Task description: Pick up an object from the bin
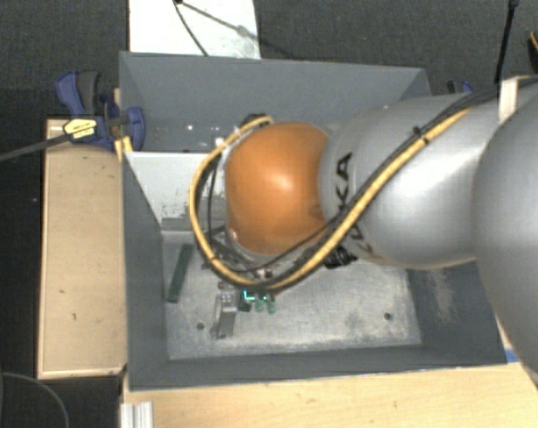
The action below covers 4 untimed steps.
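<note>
The end effector (239,300), low under the orange cover at lower centre and too hidden to tell whether spread or pressed together, hovers just beside a small teal thing (257,302) on the bin (148,328) floor, so I would centre over it before closing, well clear of the dark green strip (177,273) at left.

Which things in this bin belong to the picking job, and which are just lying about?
Part of the job:
- gripper, low over the floor of the bin
- small green piece right beside the gripper, the likeliest pick

Just lying about:
- dark flat strip near the bin's left wall, apart from the gripper
- tiny dark speck on the floor to the right
</note>
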Tool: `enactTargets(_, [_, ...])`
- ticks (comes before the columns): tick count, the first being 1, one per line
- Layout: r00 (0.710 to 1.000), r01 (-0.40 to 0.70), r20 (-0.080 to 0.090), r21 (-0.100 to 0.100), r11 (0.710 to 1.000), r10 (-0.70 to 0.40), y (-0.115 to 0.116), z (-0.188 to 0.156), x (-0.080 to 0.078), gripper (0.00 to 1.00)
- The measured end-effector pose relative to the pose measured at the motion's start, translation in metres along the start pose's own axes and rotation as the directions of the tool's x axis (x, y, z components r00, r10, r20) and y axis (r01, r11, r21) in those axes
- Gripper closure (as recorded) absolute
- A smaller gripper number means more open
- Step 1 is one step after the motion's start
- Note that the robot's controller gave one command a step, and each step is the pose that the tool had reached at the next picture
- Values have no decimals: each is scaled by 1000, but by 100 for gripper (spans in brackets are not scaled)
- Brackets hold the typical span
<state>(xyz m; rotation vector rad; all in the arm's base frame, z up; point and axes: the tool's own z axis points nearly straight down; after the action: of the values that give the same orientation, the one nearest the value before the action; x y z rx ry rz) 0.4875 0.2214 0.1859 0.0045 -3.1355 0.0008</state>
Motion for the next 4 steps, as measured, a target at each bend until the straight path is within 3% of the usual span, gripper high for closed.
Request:
enactTargets(1, [972,235,1,3,972,-235,-55,118,-65,0])
enactTargets(2, [970,245,4,4,970,-245,-126,115,-66,0])
enactTargets(4, [974,227,5,0,974,-227,-126,114,-67,0])
